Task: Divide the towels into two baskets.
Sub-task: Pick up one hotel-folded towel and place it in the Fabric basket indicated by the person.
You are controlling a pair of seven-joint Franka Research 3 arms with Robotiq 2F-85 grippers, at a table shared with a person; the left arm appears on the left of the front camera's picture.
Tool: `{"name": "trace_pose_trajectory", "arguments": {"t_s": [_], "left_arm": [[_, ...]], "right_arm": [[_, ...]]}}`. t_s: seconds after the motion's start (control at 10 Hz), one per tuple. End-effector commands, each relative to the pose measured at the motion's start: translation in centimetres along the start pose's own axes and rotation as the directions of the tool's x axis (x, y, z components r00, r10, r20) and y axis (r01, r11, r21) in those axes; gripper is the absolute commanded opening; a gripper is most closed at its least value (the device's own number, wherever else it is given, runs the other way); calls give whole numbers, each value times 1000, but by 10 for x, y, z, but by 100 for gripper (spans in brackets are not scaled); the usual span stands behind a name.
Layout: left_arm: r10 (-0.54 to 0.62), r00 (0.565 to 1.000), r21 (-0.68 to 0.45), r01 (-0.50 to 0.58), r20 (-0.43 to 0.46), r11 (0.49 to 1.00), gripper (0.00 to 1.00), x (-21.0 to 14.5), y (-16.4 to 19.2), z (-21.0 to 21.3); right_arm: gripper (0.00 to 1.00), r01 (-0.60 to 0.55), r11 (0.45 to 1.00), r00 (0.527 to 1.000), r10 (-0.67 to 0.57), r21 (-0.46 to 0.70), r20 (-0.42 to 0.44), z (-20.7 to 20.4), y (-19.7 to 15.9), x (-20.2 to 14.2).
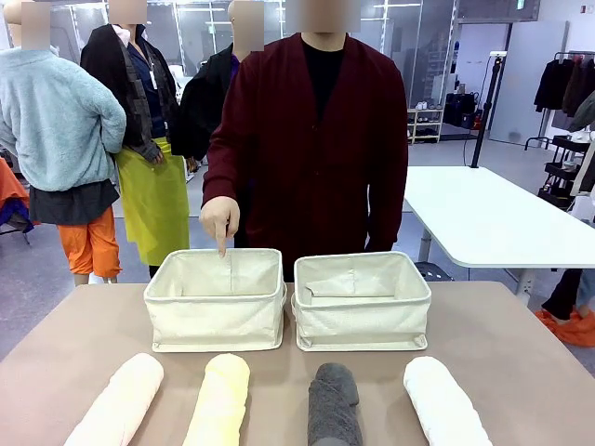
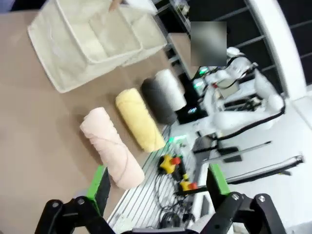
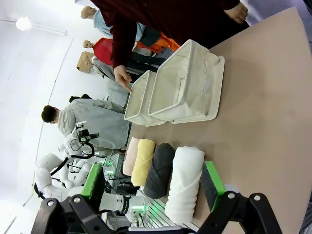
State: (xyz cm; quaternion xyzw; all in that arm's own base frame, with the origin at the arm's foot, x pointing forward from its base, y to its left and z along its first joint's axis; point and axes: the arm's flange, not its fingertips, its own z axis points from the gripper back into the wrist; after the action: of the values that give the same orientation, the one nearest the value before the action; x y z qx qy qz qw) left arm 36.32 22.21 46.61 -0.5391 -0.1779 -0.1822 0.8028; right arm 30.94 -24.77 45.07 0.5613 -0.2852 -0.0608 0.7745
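Towels (image 1: 223, 395) lie beyond left hand (image 2: 158, 183) and right hand (image 3: 153, 179), both wide open, empty.

The brown desk (image 1: 521, 372) carries four rolled towels in a row along the edge nearest the hands. The cream-white towel (image 1: 119, 401) lies closest ahead of the left hand (image 2: 158, 175), then come the pale yellow towel (image 1: 220, 401) and the dark grey towel (image 1: 333, 406), and the white towel (image 1: 444, 401) lies closest ahead of the right hand (image 3: 153, 168). Beyond the row, farther from both hands, the left basket (image 1: 216, 311) and the right basket (image 1: 363, 316) stand upright just beside each other.
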Motion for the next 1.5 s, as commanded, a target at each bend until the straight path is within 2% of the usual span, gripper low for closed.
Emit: {"name": "trace_pose_trajectory", "arguments": {"t_s": [0.0, 0.2, 0.3, 0.4, 0.5, 0.7, 1.0, 1.2, 1.3, 1.4], "left_arm": [[2, 989, 174, 24, -151, 985, 100, 7, -29, -40], [34, 948, 370, 90, -316, 925, 100, 16, -58, -94], [37, 931, 455, 142, -362, 879, 100, 18, -69, -119], [31, 912, 482, 187, -409, 856, 100, 18, -77, -144], [8, 897, 460, 218, -441, 861, 100, 14, -82, -168], [60, 901, 535, 200, -429, 821, 100, -5, -85, -209], [139, 930, 630, 116, -340, 768, 100, -37, -82, -248], [139, 938, 623, 96, -318, 776, 100, -50, -77, -262], [123, 929, 593, 117, -349, 797, 100, -8, -84, -239], [123, 929, 593, 117, -349, 797, 100, -8, -84, -239]], "right_arm": [[100, -6, 1000, 1000, 6, 5, 5, 2, 3, -1], [100, -6, 1000, 1000, 6, 5, 5, 2, 3, -1], [100, -6, 1000, 1000, 6, 5, 5, 2, 3, -1], [100, -6, 1000, 1000, 6, 5, 5, 2, 3, -1], [100, -6, 1000, 1000, 6, 5, 5, 2, 3, -1], [100, -6, 1000, 1000, 6, 5, 5, 2, 3, -1], [100, -6, 1000, 1000, 6, 5, 5, 2, 3, -1], [100, -6, 1000, 1000, 6, 5, 5, 2, 3, -1], [100, -6, 1000, 1000, 6, 5, 5, 2, 3, -1], [100, -6, 1000, 1000, 6, 5, 5, 2, 3, -1]]}}
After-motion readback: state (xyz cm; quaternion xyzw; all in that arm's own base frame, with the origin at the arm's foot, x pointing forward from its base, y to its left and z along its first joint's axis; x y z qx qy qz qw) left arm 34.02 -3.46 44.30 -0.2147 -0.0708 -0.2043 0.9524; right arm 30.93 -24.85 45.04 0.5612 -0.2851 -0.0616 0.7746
